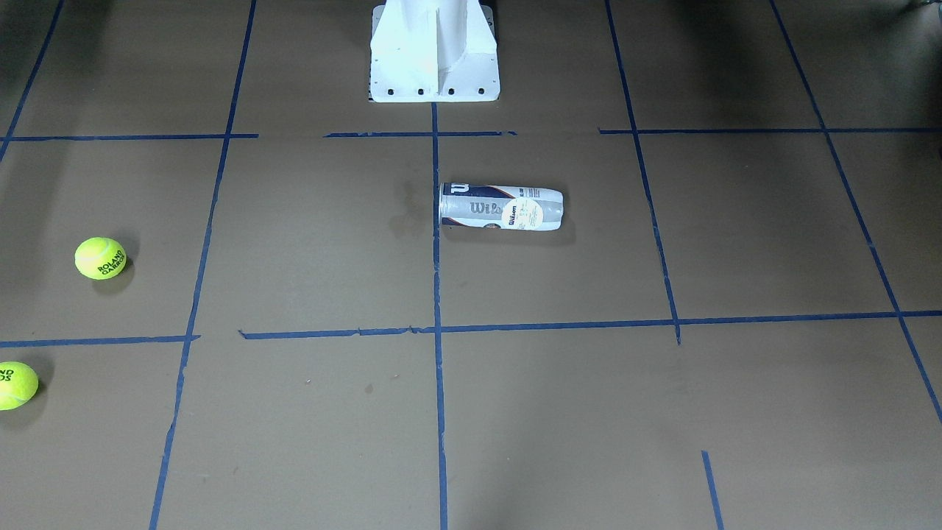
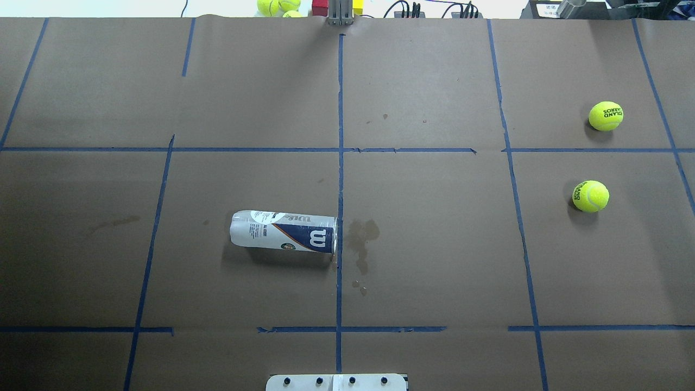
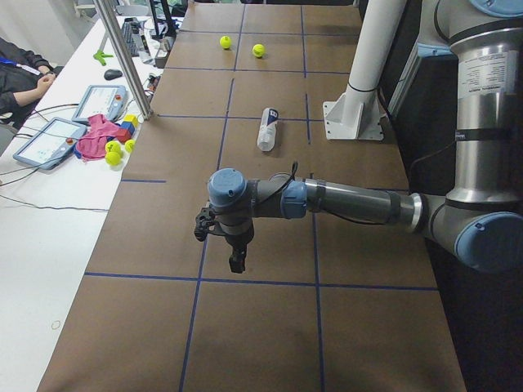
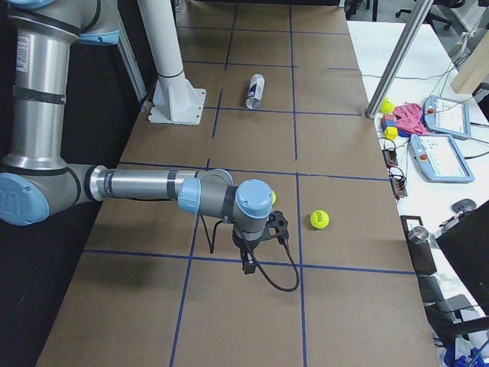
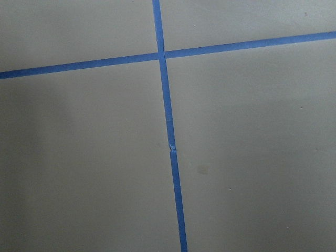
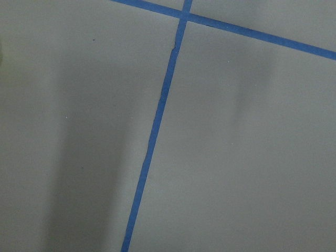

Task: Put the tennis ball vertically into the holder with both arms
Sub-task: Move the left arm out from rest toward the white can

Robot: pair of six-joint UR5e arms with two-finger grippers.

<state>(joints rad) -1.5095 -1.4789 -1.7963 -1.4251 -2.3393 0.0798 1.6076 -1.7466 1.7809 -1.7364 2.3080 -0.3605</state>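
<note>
The holder (image 1: 500,207), a clear Wilson can with a white and navy label, lies on its side near the table's middle; it also shows in the overhead view (image 2: 283,232) and both side views (image 3: 268,129) (image 4: 255,91). Two yellow tennis balls (image 2: 605,115) (image 2: 590,196) rest on the robot's right side (image 1: 100,258) (image 1: 15,384). My left gripper (image 3: 235,263) hangs over the table's left end, far from the can. My right gripper (image 4: 248,266) hangs near the balls (image 4: 318,220). I cannot tell whether either is open or shut. Both wrist views show only brown paper and blue tape.
A white metal pedestal (image 1: 434,51) stands at the robot's side of the table (image 2: 336,382). Blue tape lines grid the brown paper. A side table (image 3: 73,131) holds tablets, blocks and spare balls; a person sits at its far end (image 3: 20,77).
</note>
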